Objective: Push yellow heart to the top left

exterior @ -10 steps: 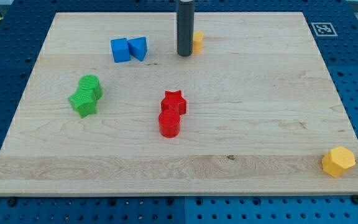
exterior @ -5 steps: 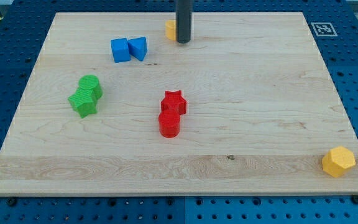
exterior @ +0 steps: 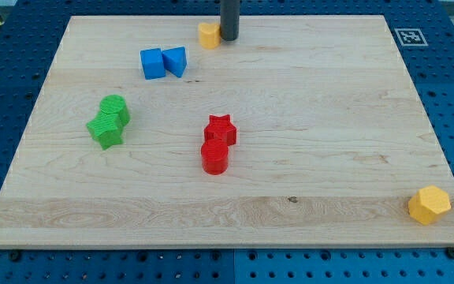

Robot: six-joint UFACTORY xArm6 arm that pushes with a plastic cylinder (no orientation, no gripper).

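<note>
my tip (exterior: 228, 38) sits touching the yellow heart (exterior: 208, 35) on its right, up top; no claw here, leftward stretch remains

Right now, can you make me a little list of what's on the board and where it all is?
my tip: touching the right side of the yellow heart, near the top edge
blue blocks: pair, upper left
green blocks: pair, left
red blocks: star above cylinder, centre
yellow hexagon: bottom right corner
board: wooden
</note>
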